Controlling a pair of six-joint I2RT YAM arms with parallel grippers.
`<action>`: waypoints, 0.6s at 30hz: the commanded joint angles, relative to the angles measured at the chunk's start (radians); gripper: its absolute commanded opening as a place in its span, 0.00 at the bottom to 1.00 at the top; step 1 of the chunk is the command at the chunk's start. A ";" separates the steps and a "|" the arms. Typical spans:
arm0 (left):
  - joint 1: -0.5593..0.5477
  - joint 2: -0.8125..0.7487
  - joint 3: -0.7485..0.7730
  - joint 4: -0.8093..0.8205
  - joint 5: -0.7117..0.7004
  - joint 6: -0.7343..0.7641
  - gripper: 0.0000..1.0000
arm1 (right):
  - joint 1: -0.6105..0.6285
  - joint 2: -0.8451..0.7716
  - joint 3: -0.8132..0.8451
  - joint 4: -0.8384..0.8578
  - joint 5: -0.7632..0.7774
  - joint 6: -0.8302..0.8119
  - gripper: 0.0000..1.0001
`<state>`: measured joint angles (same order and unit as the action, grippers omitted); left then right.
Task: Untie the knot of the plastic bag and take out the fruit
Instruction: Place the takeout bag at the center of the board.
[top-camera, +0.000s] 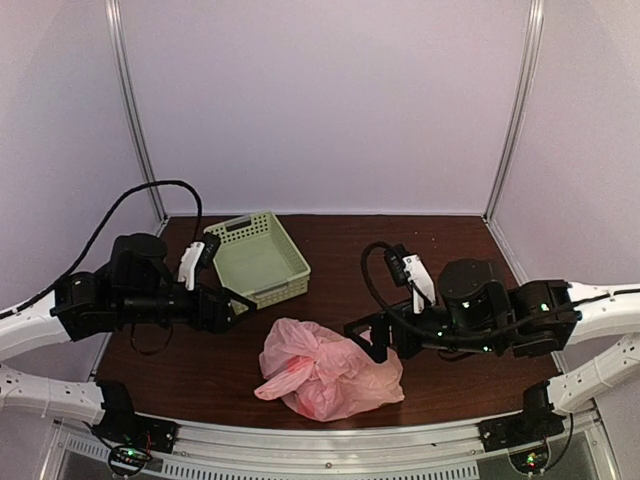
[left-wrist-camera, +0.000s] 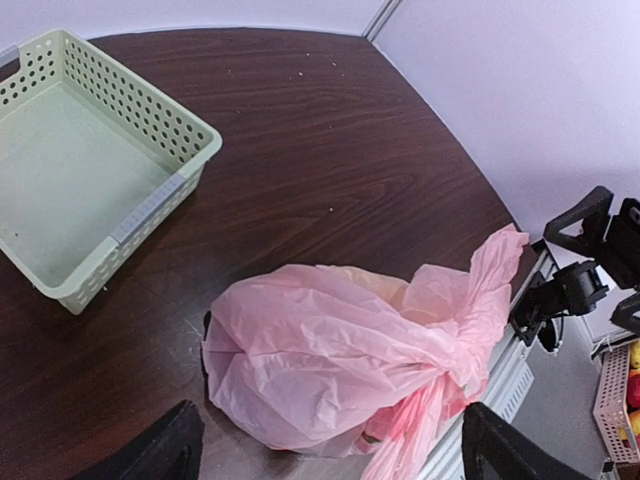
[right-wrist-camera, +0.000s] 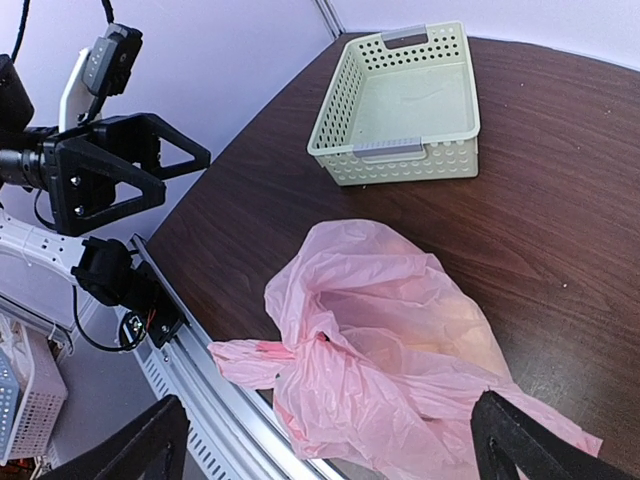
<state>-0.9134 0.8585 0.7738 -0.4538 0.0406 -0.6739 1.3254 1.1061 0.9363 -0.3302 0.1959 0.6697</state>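
The pink plastic bag (top-camera: 325, 370) lies knotted on the dark table near the front edge, between my two grippers. It also shows in the left wrist view (left-wrist-camera: 340, 360) and the right wrist view (right-wrist-camera: 400, 340). Its knot (left-wrist-camera: 455, 365) faces the front rail, with a loose tail hanging over it. The fruit is hidden inside the bag; only a faint yellowish tint and a red patch show through. My left gripper (top-camera: 243, 300) is open and empty, above the table to the bag's left (left-wrist-camera: 330, 460). My right gripper (top-camera: 365, 338) is open and empty, just right of the bag (right-wrist-camera: 330, 450).
A pale green slotted basket (top-camera: 258, 258) stands empty behind the bag, left of centre. An aluminium rail (top-camera: 330, 440) runs along the table's front edge. White walls with metal posts close in the back and sides.
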 joint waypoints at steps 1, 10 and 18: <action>-0.092 0.061 -0.013 0.121 -0.064 -0.139 0.91 | 0.028 -0.015 -0.040 0.025 0.060 0.060 1.00; -0.209 0.296 0.047 0.208 -0.071 -0.167 0.91 | 0.038 -0.020 -0.071 0.055 0.085 0.083 1.00; -0.221 0.393 0.079 0.248 -0.052 -0.172 0.86 | 0.043 -0.017 -0.092 0.060 0.092 0.084 1.00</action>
<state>-1.1286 1.2243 0.8173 -0.2749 -0.0151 -0.8330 1.3602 1.1007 0.8585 -0.2775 0.2565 0.7444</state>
